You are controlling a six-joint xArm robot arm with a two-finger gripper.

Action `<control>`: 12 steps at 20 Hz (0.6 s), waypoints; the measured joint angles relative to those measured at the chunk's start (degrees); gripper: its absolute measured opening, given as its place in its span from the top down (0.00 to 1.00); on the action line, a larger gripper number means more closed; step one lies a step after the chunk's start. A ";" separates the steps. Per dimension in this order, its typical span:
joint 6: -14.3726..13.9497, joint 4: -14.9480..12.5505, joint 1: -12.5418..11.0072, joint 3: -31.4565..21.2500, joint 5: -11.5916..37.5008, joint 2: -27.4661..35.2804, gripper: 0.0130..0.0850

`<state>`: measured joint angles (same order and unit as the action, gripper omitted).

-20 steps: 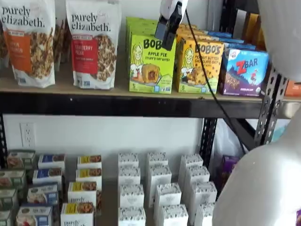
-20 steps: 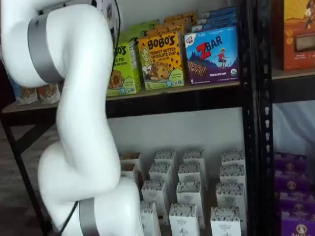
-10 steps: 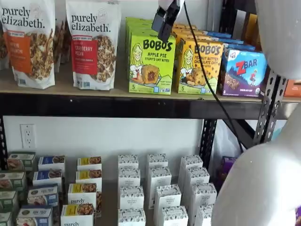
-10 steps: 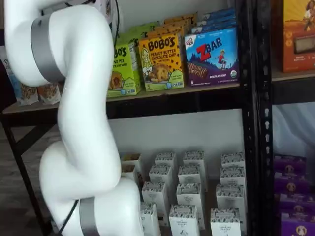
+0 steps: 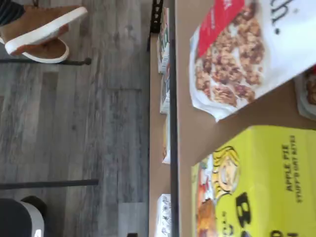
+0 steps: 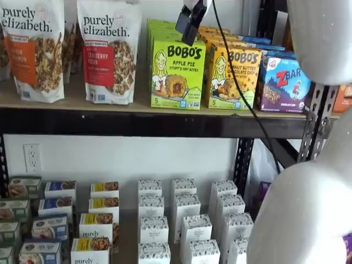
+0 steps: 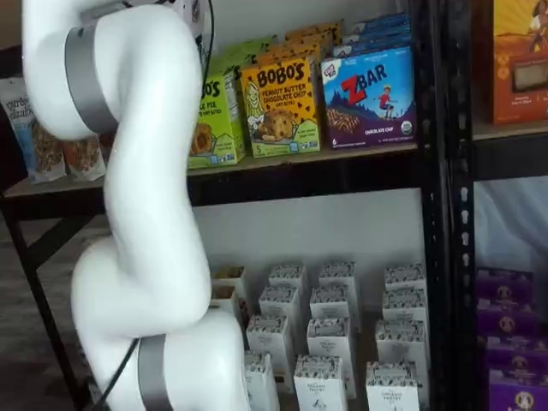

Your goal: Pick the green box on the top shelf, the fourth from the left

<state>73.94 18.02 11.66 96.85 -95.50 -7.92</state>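
Green box [image 6: 177, 75]: front of lime-green row on top shelf [image 6: 137, 122], upright, face forward; yellow-orange Bobo's box [image 6: 233, 78] touching or just beside on one flank, granola pouch [image 6: 109, 52] near on other. Likely light, stiff-walled carton, thin card dents under hard squeeze; printed faces probably slick. Best hold: side walls near top edge, or front-to-back across top. End effector [image 6: 188, 21] hangs above box top, holds nothing; fingers side-on, opening cannot tell.
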 joint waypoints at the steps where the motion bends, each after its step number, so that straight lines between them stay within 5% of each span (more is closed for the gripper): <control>1: 0.21 0.06 -0.21 0.58 0.08 0.63 0.00; 12: 2.71 -1.80 -2.22 3.49 -0.32 4.21 0.00</control>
<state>76.66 16.22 9.44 100.34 -95.82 -3.71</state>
